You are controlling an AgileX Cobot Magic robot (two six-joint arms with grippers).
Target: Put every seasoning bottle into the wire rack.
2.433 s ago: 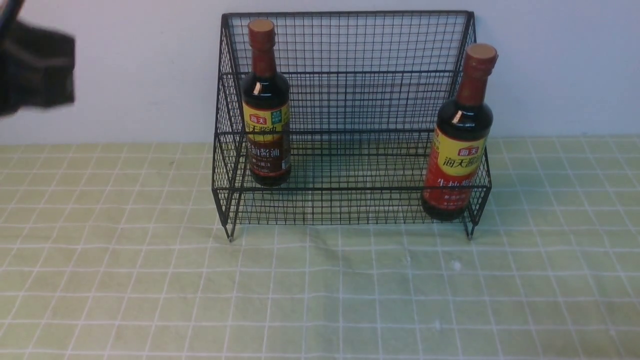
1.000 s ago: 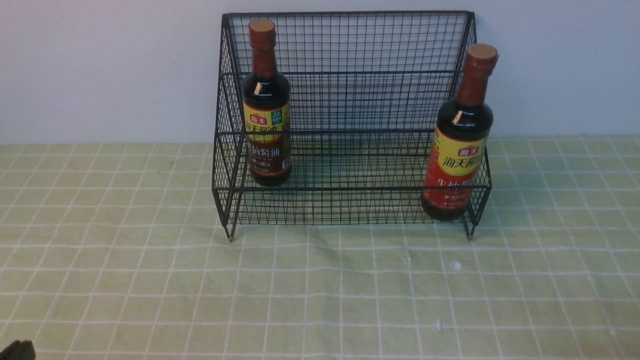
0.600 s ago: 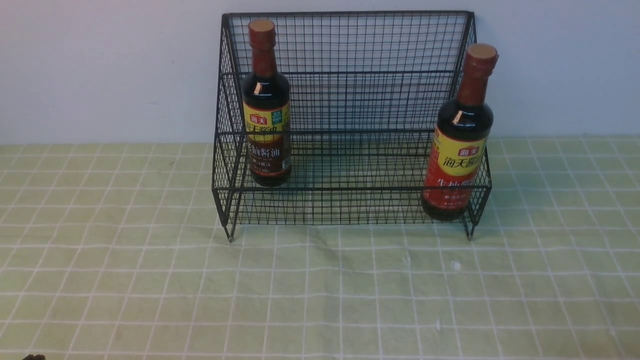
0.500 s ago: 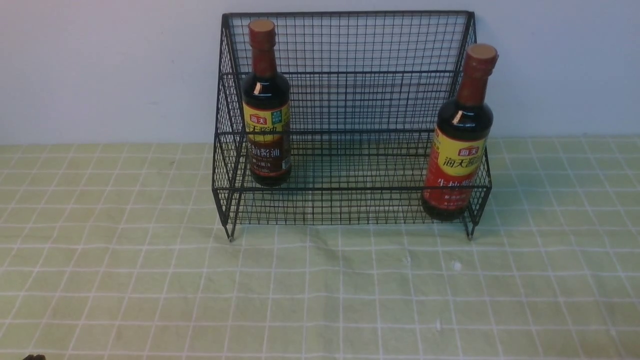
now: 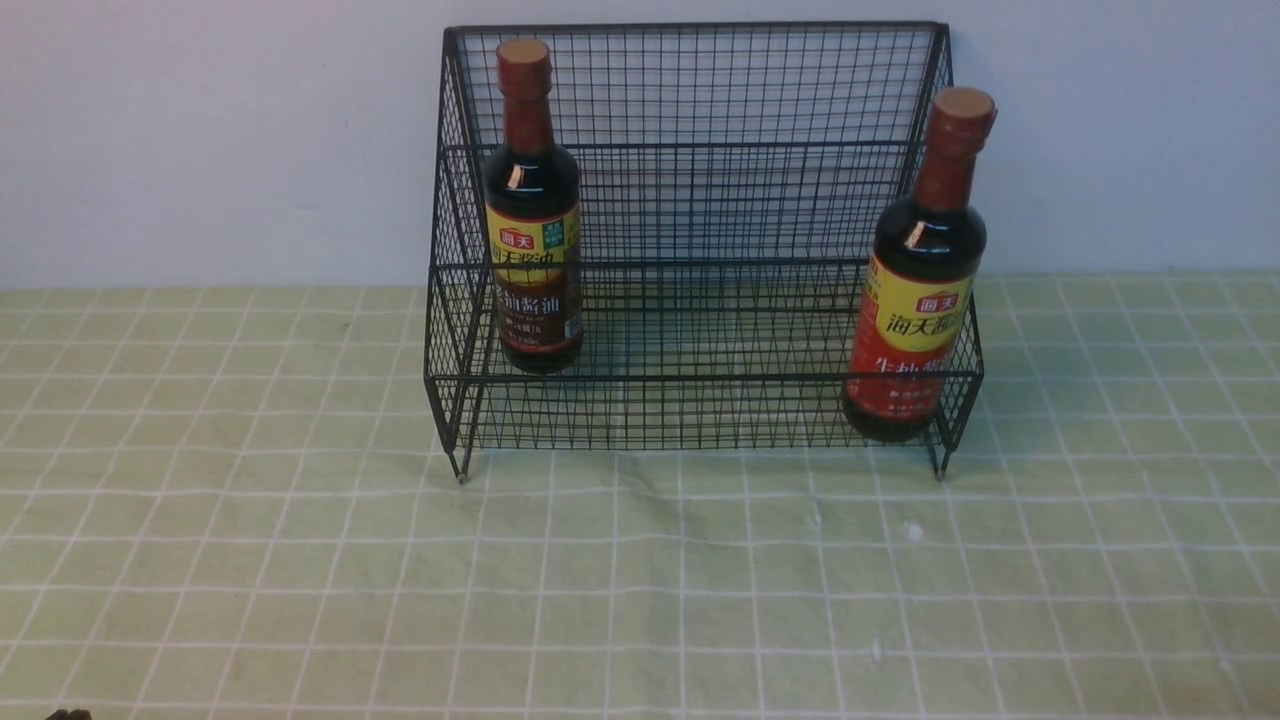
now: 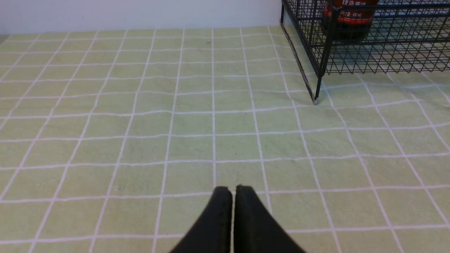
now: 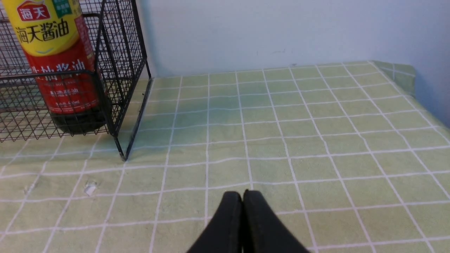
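The black wire rack [image 5: 700, 200] stands at the back against the wall. A brown-label seasoning bottle [image 5: 533, 215] is upright on its higher rear step at the left. A red-label seasoning bottle [image 5: 915, 300] is upright in the lower front tier at the right end. The left wrist view shows my left gripper [image 6: 232, 189] shut and empty over the cloth, well short of the rack's front left leg [image 6: 316, 95]. My right gripper [image 7: 242, 195] is shut and empty too, low over the cloth, off to the right of the rack [image 7: 119, 88] and the red-label bottle [image 7: 59, 63].
A green checked cloth [image 5: 640, 580] covers the table, with a white wall behind. Small white specks [image 5: 912, 530] lie in front of the rack. The cloth's far right corner [image 7: 404, 73] shows in the right wrist view.
My left arm, earlier raised at the upper left, has dropped to the bottom left corner and almost left the front view. Rack and bottles have not moved.
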